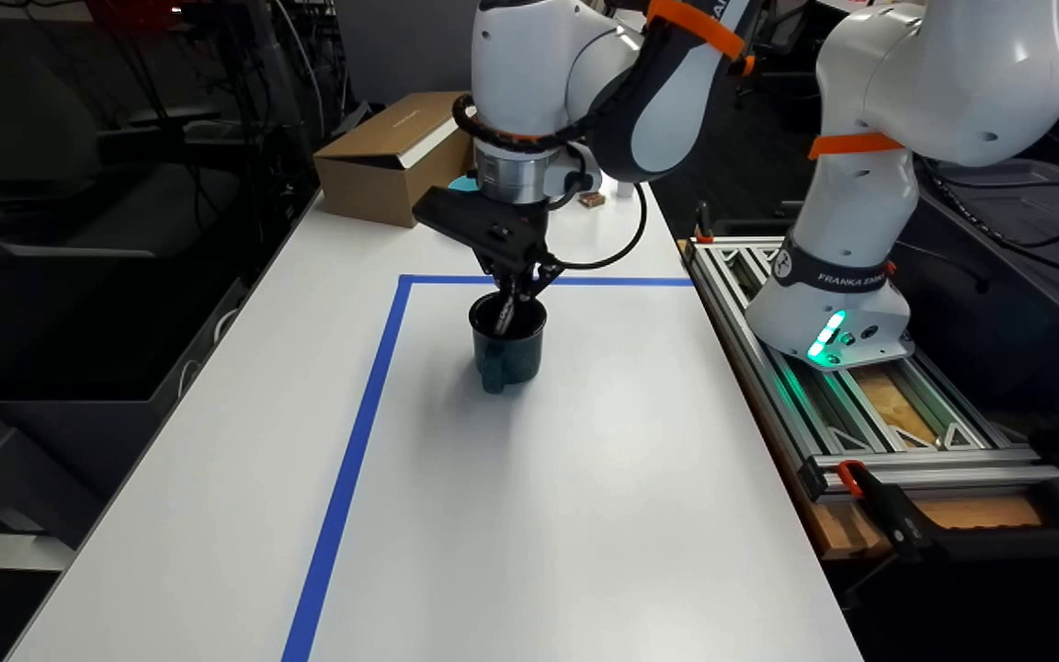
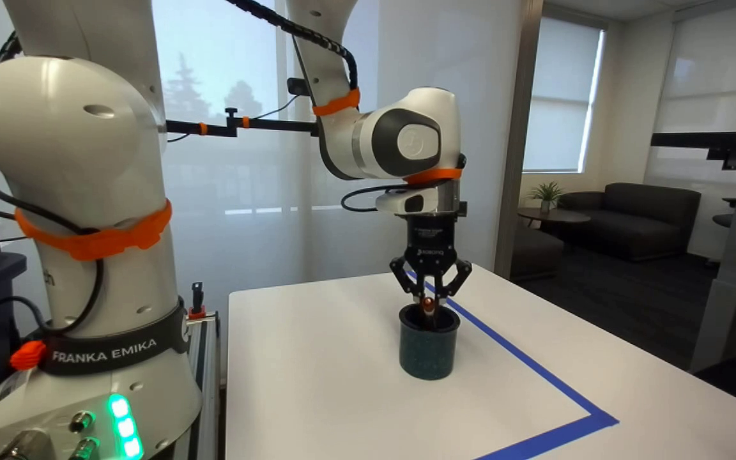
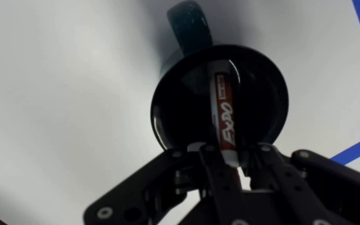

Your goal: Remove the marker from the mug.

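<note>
The mug is dark teal with a black inside and stands upright on the white table in both exterior views (image 1: 520,359) (image 2: 427,351). The wrist view looks down into the mug, with its handle (image 3: 190,26) at the top. The marker (image 3: 225,115) is a red and white EXPO pen leaning in the mug. Its lower end is inside, and its upper end also shows in the exterior views (image 1: 505,317) (image 2: 429,305). My gripper (image 3: 227,154) is above the mug's mouth, its fingers (image 2: 430,299) closed on both sides of the marker's upper part.
Blue tape (image 1: 367,414) marks lines on the table and also shows in an exterior view (image 2: 528,364). A cardboard box (image 1: 392,170) stands at the far end, with a light-blue bowl (image 1: 463,184) partly hidden behind the arm. A small brown item (image 1: 592,199) lies nearby.
</note>
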